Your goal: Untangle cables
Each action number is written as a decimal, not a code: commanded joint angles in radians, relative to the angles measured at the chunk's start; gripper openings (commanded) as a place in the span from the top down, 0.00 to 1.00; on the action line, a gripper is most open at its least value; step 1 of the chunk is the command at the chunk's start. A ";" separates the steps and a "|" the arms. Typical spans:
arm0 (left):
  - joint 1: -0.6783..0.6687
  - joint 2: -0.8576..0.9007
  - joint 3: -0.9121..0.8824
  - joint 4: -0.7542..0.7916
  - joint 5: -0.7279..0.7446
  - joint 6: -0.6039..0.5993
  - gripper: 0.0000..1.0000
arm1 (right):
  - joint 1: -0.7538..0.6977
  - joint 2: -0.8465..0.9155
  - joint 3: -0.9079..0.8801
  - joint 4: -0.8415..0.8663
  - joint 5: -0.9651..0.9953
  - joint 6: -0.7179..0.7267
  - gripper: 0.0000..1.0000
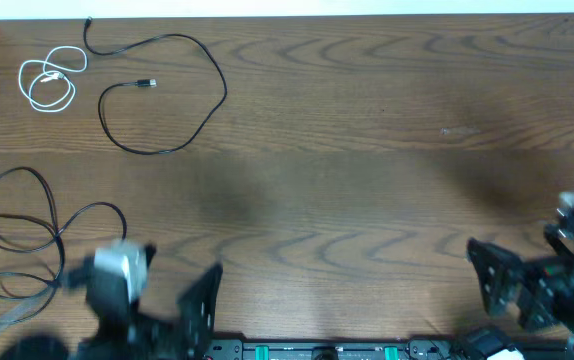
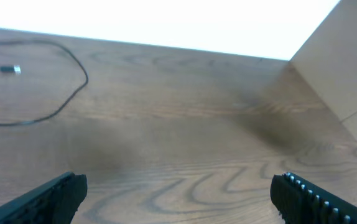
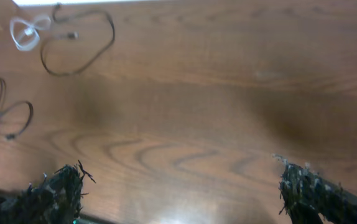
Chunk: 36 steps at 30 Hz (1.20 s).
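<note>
While the two arms are raised above the near edge of the wooden tabletop (image 1: 367, 150), all three cables lie on its left side. The short white cable (image 1: 49, 80) is coiled in small loops near the far left corner. Just beside it to the right, the first black cable (image 1: 225, 92) sweeps round in one large open loop, with a plug end lying inside the curve. The second black cable (image 1: 57, 235) lies nearer, by the left edge, in a few overlapping loops well apart from the other two. The left gripper (image 2: 178, 190) stands wide with only bare wood between its fingers. The right gripper (image 3: 181, 180), over at the right side and far from every cable, is spread just as wide and holds nothing.
</note>
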 commanded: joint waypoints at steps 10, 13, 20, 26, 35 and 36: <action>0.002 -0.168 0.005 -0.073 0.009 0.027 0.00 | -0.005 -0.141 -0.267 0.127 0.041 0.034 0.01; 0.002 -0.168 0.005 -0.073 0.009 0.027 0.00 | -0.005 -0.140 -0.293 0.127 0.041 0.034 0.01; 0.002 -0.168 0.005 -0.073 0.009 0.027 0.00 | -0.005 -0.140 -0.295 0.127 0.060 0.033 0.01; 0.002 -0.168 0.005 -0.073 0.009 0.027 0.00 | -0.005 -0.140 -0.295 0.118 0.059 0.033 0.01; 0.002 -0.168 0.005 -0.073 0.009 0.027 0.00 | -0.005 -0.140 -0.295 0.103 0.059 0.033 0.01; 0.002 -0.168 0.005 -0.073 0.009 0.027 0.00 | -0.005 -0.140 -0.295 0.103 0.059 0.033 0.01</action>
